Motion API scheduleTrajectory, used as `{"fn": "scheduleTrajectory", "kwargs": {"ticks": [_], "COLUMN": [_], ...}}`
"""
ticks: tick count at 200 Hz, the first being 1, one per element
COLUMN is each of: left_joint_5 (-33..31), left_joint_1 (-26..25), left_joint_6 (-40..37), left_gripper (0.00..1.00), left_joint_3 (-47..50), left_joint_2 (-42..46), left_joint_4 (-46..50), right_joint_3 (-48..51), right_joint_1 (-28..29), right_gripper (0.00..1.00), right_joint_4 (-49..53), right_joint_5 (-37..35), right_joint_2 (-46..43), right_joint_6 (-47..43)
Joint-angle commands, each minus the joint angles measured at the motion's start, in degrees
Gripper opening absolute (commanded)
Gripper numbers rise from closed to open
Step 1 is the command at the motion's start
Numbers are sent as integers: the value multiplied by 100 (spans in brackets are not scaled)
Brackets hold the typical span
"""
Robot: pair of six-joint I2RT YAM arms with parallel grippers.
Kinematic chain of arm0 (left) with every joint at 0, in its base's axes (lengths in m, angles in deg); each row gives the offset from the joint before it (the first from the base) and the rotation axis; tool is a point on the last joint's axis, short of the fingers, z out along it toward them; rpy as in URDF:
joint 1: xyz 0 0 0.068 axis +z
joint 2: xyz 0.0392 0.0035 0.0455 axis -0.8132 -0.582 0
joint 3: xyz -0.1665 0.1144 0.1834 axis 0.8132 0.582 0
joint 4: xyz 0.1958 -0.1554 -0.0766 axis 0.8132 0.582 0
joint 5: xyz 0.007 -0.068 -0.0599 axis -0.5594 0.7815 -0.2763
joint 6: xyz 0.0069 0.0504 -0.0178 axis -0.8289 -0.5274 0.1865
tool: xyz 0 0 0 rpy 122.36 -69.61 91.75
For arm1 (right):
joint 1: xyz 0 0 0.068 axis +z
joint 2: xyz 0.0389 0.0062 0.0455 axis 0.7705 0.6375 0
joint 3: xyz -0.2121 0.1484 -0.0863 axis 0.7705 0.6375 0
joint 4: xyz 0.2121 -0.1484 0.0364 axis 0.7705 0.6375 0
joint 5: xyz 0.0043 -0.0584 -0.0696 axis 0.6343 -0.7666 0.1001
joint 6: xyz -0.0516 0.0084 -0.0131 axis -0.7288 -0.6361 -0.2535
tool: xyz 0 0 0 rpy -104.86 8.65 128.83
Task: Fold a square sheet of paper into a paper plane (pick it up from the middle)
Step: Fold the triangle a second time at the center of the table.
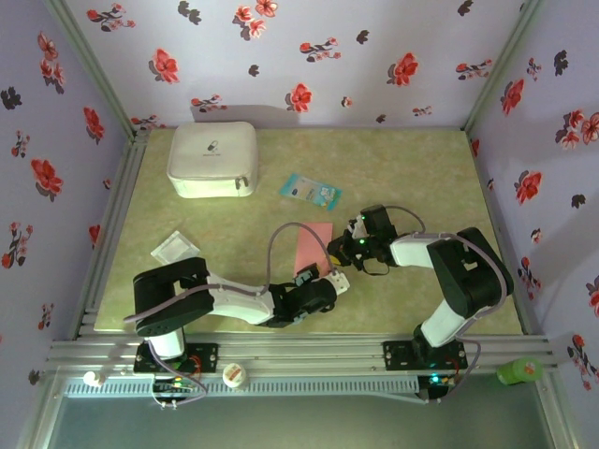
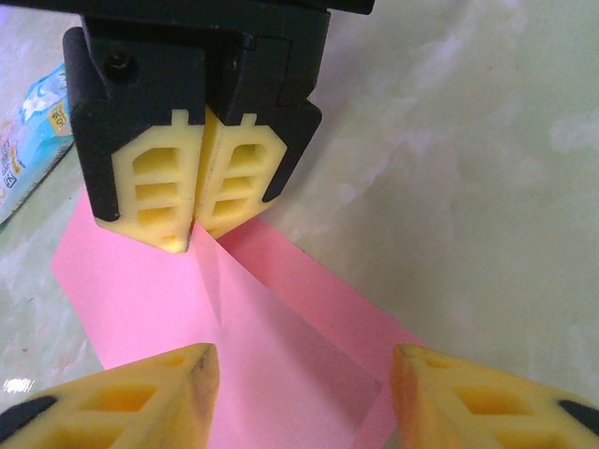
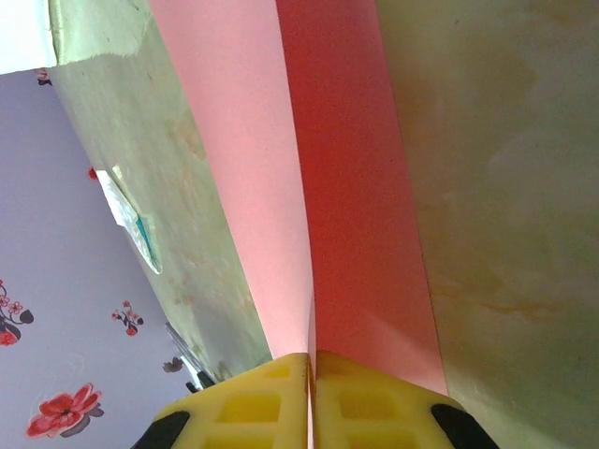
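Observation:
The square sheet of paper [image 1: 312, 245] is salmon-pink, partly folded, and lies mid-table. My right gripper [image 3: 312, 360] is shut on its raised centre crease, with pink flaps [image 3: 243, 140] running away on both sides of the pinch. In the left wrist view the right gripper [image 2: 199, 224] holds the far end of the paper [image 2: 140, 290]. My left gripper [image 2: 304, 393] stands open just above the near end, one yellow fingertip [image 2: 140, 393] on each side of a folded flap. From above, the left gripper [image 1: 323, 277] sits right at the sheet's near edge.
A white case [image 1: 213, 159] stands at the back left. A light-blue packet [image 1: 310, 191] lies just beyond the paper. A small clear plastic piece [image 1: 176, 248] lies at the left. Flowered walls enclose the table on three sides.

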Motion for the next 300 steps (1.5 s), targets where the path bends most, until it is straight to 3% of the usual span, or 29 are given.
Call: {"fn": "scheduleTrajectory", "kwargs": {"ticks": [1, 38, 80, 134, 166, 198, 225, 262, 300], "left_joint_5": [-249, -253, -270, -211, 316, 999, 2018, 3195, 3688], "left_joint_1": [-51, -55, -57, -37, 102, 473, 912, 1437, 1649], "left_joint_6": [-156, -162, -133, 147, 460, 1091, 1623, 2284, 2577], "left_gripper": [48, 40, 21, 12, 0, 0, 0, 0, 0], "left_joint_3": [-97, -32, -40, 43, 60, -18, -163, -154, -258], "left_joint_2": [-50, 66, 106, 281, 506, 735, 893, 974, 941], "left_joint_4": [-150, -212, -154, -186, -31, 322, 651, 563, 588], "right_joint_3": [-18, -1, 29, 2, -67, -117, -122, -100, 173], "right_joint_1": [23, 21, 19, 21, 10, -32, -107, -233, -240], "right_gripper": [10, 10, 11, 14, 17, 23, 33, 36, 35], "right_joint_4": [41, 42, 67, 189, 462, 838, 1325, 2138, 2117], "right_joint_5": [-64, -90, -139, -305, -465, -688, -1152, -2062, -2391], "right_joint_2": [-77, -82, -90, -161, -286, -492, -828, -1528, -2200], "right_joint_6": [84, 71, 65, 42, -67, -224, -406, -597, -717]}}
